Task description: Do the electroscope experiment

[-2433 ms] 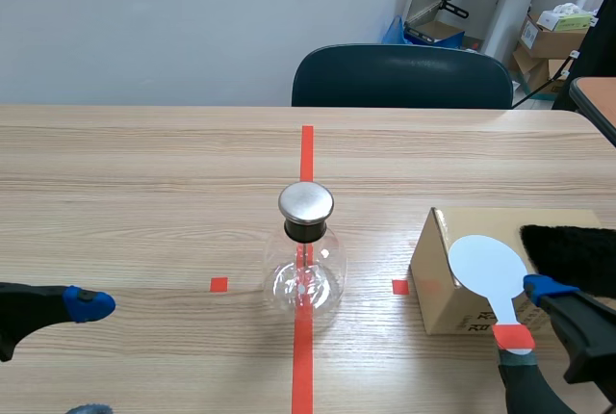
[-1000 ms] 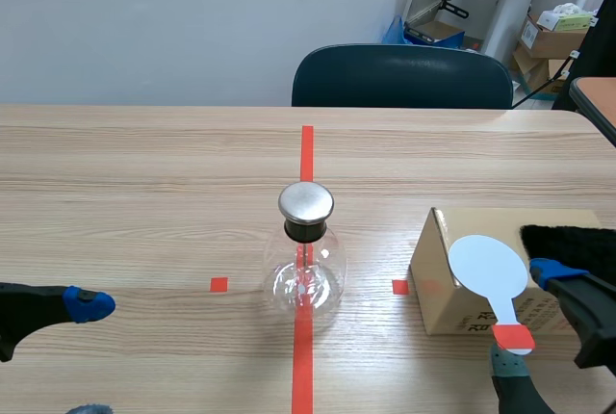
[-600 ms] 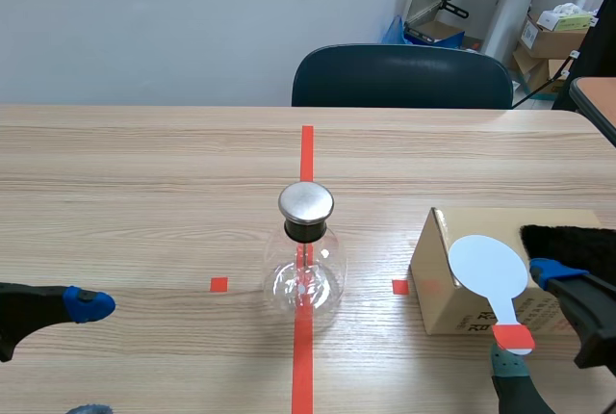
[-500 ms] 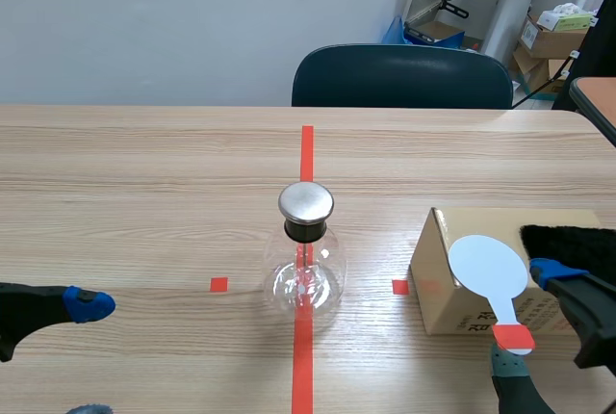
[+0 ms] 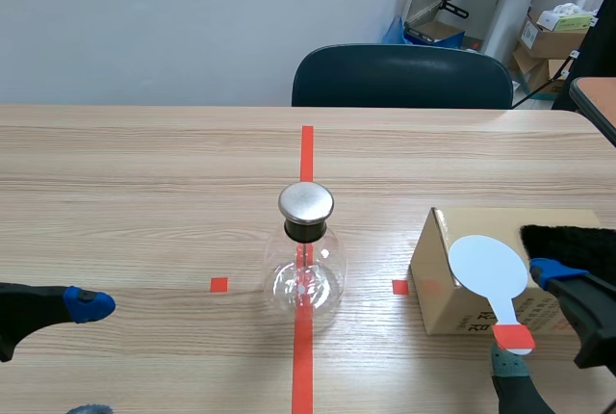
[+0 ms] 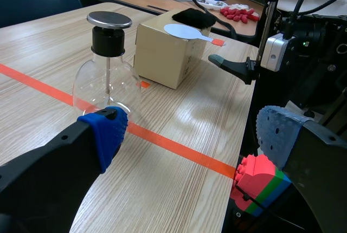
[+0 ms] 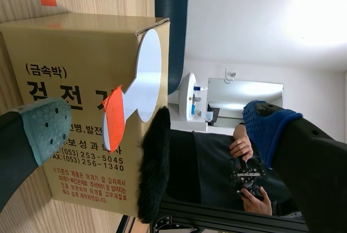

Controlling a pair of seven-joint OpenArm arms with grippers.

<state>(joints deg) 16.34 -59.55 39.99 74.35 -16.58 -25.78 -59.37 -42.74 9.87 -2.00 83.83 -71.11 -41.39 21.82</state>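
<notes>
Electroscope flask (image 5: pixel 306 265) stands upright at the middle of the desk (image 5: pixel 144 193), steel cap on. White paddle (image 5: pixel 489 265) lies on the cardboard box (image 5: pixel 438 289) at near right, handle overhanging the near edge, black fur (image 5: pixel 568 241) beside it. Right hand (image 5: pixel 532 323) has fingers apart, straddling the handle, not clamped. Left hand (image 5: pixel 87 356) also apart, near left. Risk: an off-centre close tips the paddle off the box; a wide swing could knock the flask.
</notes>
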